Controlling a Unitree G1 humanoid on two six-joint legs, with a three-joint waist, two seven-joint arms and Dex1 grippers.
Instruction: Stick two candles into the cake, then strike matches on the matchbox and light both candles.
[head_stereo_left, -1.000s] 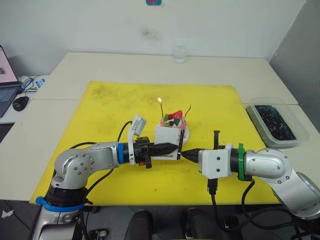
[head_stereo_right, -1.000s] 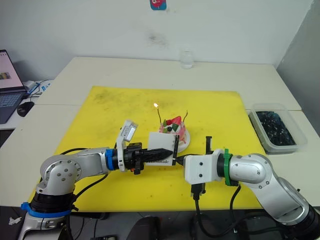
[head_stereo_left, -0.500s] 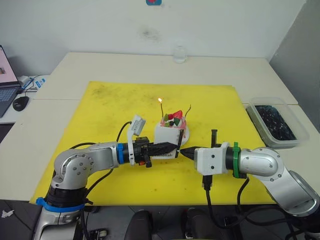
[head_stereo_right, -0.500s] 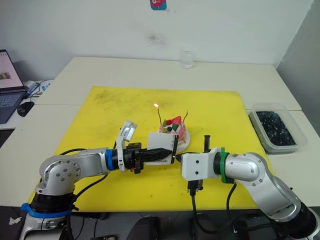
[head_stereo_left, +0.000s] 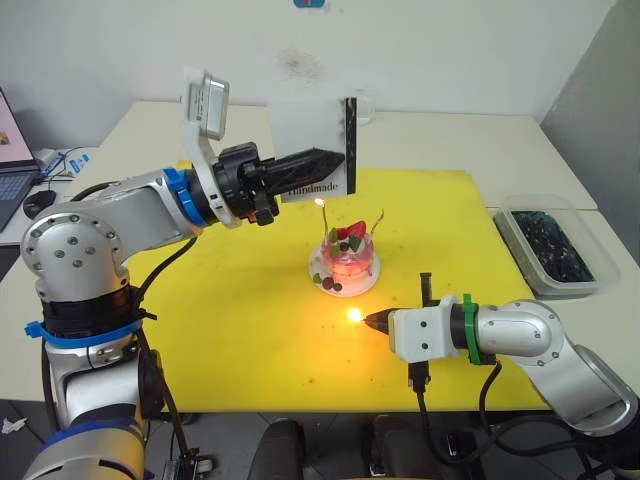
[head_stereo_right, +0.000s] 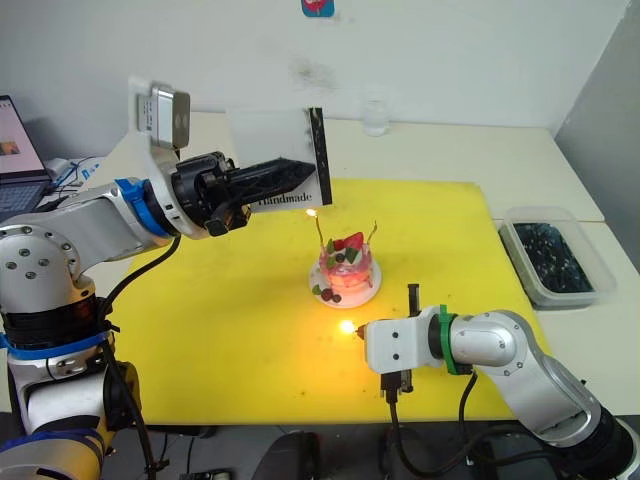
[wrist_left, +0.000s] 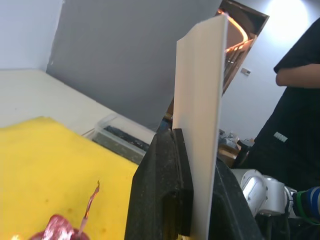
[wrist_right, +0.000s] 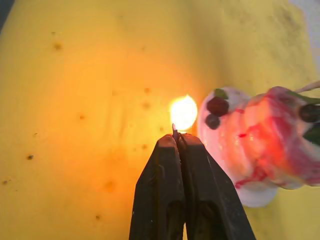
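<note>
Head views: the left gripper holds the matchbox raised above the cake — jaws clamped on it. One candle burns; the other is unlit.

Right wrist view: the right gripper — jaws closed on a flaming match — sits just beside the cake on the yellow surface.

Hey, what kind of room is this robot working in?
Probably an office or lab set up for testing: plain pale tables pushed together, a laptop and mouse at the robot's left, and a yellow mat as work surface.
</note>
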